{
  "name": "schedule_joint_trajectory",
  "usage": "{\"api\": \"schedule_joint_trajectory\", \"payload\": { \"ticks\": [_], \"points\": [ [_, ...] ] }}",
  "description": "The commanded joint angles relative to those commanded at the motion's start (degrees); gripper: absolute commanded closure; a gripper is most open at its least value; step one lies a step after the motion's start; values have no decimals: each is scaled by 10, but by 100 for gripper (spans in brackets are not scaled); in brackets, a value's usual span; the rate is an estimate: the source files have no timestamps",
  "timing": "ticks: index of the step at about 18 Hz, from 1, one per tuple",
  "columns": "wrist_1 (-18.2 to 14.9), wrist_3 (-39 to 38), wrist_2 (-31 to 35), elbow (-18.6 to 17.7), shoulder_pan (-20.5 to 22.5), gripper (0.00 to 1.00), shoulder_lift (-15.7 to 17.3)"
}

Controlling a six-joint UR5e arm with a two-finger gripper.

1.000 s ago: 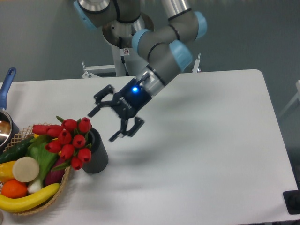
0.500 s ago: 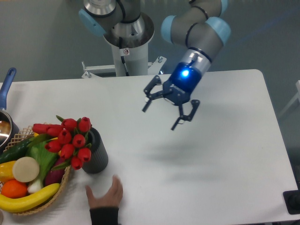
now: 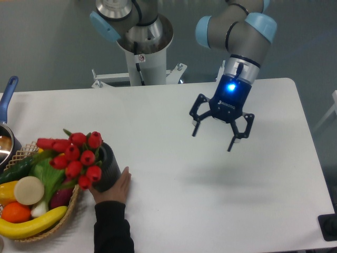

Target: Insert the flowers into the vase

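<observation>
Hanging spread, claw [image 3: 212, 138] well apart from vase [image 3: 109, 167]; no legible writing.

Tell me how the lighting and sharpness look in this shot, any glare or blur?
Fixed camera view: soft, even light; the claw casts a faint diffuse shadow on the white table; its blue LED blooms slightly; flowers and vase look mildly soft, low resolution.
</observation>
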Motion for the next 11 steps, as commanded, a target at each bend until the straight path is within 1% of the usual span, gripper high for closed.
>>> {"api": "schedule_joint_trajectory", "payload": {
  "ticks": [2,4,5,6,9,11],
  "points": [
    [-20,0,89,6,-25,0,0],
    [-38,1,179,5,-47,0,0],
    [-45,2,212,4,-59,0,0],
    [-52,0,230,3,-69,0,-1],
    [-65,5,263,-1,-75,0,-1],
    [-66,5,287,-3,-88,0,-2]
  ]
}}
